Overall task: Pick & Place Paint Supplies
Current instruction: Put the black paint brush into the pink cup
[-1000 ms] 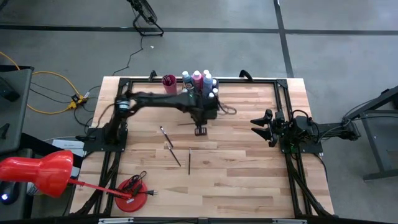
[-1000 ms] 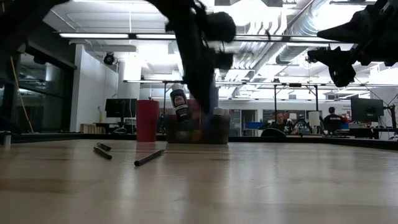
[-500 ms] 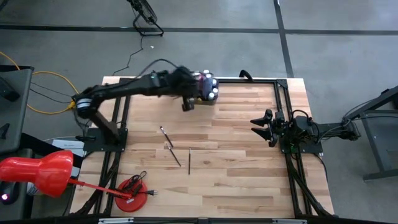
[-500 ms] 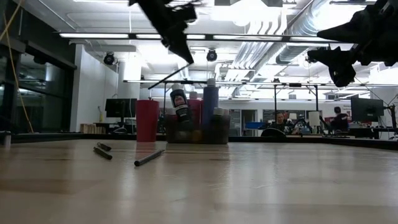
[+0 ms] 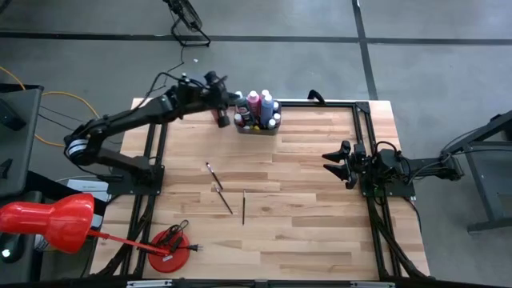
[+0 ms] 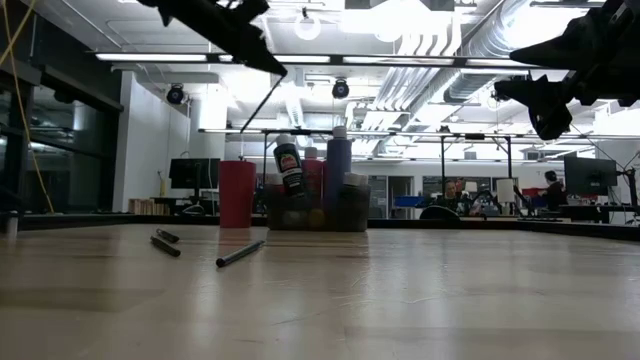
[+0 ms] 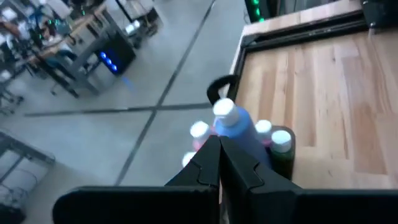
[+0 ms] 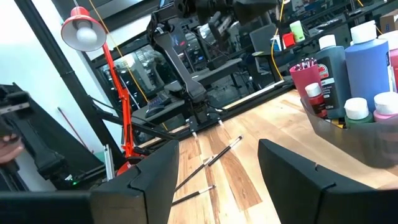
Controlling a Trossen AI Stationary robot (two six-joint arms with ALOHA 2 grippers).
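Step in hand: delivery of one thin dark-handled paintbrush (image 6: 262, 102) to the tall pink cup (image 6: 238, 193) at the far edge of the pale wooden bench (image 5: 320, 224). The left hand (image 6: 268, 62) is raised over the cup, fingers pressed together and pinching the brush by its upper end. The brush hangs slanted, its lower tip above the cup's mouth and not in it.

The right hand (image 5: 330, 162) waits at the right side of the bench, fingers spread and holding nothing.

Other supplies:
- The small paint bottles (image 5: 256, 102) stand together in the grey rectangular tray (image 5: 258, 128), just right of the cup.
- Three loose paintbrushes lie mid-bench, well apart from the tray (image 5: 210, 170) (image 5: 225, 199) (image 5: 243, 206).

Next move, as judged: bring the brush nearer upright, line its tip over the cup's mouth, lower it and let go. No brushes stick up above the cup's rim.

Edges and room:
- The cup sits close to the far edge and the black frame rail, with the tray tight on its right. Approach from above is the clear path.
- The middle and near bench are open around the loose brushes.
- The red lamp (image 5: 48, 220) stands on the near left corner, away from the work.
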